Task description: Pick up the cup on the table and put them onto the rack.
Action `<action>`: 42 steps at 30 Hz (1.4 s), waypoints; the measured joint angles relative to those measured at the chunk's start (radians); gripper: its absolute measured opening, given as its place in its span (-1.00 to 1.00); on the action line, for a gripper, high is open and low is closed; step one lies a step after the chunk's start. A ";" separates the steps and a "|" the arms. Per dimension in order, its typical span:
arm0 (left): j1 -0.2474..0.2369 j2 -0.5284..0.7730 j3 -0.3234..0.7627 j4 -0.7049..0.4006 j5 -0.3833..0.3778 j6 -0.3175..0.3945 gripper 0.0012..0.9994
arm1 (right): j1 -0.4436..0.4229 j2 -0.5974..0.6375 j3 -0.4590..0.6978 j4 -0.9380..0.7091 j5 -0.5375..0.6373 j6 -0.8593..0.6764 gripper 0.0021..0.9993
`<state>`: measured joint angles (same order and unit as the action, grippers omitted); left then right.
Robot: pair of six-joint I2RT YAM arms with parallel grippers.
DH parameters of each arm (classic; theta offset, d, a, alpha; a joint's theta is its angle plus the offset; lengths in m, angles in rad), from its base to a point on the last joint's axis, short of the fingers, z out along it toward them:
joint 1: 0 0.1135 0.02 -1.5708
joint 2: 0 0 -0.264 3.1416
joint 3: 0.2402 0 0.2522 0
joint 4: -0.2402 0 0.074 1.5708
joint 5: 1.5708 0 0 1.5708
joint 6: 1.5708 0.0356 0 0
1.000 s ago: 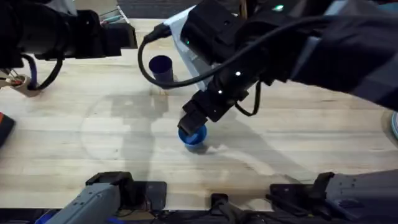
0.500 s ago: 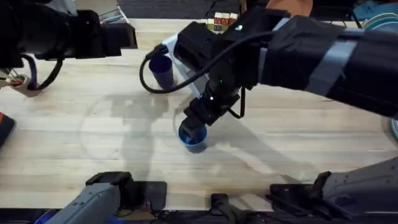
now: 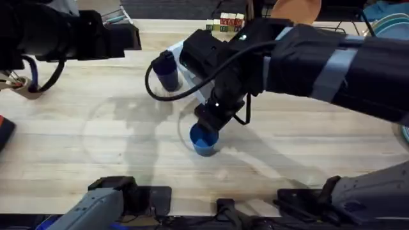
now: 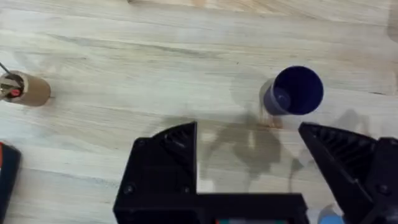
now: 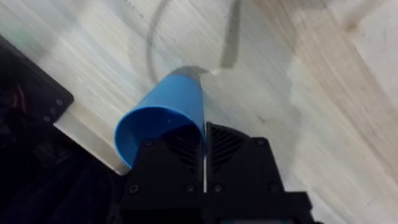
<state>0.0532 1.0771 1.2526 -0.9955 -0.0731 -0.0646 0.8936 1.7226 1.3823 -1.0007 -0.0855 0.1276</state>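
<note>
A light blue cup [image 3: 204, 140] sits near the middle of the table. My right gripper [image 3: 209, 121] is shut on its rim. In the right wrist view the cup [image 5: 166, 112] leans over, with one wall pinched in my right gripper [image 5: 204, 152]. Whether its base touches the wood I cannot tell. A dark blue cup [image 3: 167, 71] stands upright farther back. The left wrist view shows this dark blue cup [image 4: 293, 91] ahead of my open left gripper [image 4: 249, 158], which holds nothing. The rack is partly in view at the far right.
A cardboard roll [image 3: 25, 83] lies at the left, with a dark object [image 3: 5, 131] at the left edge. Coloured blocks [image 3: 223, 23] and an orange plate [image 3: 295, 9] sit at the far edge. My right arm spans the middle of the table.
My right arm has come down toward the table. The light blue cup has shifted slightly right. The left arm has stayed still.
</note>
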 joint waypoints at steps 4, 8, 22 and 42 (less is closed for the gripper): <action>0.000 0.000 0.000 0.000 0.000 0.000 0.99 | -0.006 0.000 0.004 -0.037 -0.001 0.000 -0.94; 0.000 0.000 0.000 0.000 0.000 0.000 0.99 | -0.053 0.000 0.041 -0.112 0.000 -0.001 -0.94; 0.000 0.000 0.000 0.000 0.000 0.000 0.99 | -0.553 -0.001 0.462 -0.198 0.004 0.000 -0.94; 0.000 0.000 0.000 0.011 0.000 0.000 0.99 | -0.892 0.036 0.537 -0.100 0.011 0.000 -0.94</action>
<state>0.0532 1.0771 1.2526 -0.9840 -0.0731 -0.0647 0.0021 1.7590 1.9190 -1.1009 -0.0746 0.1272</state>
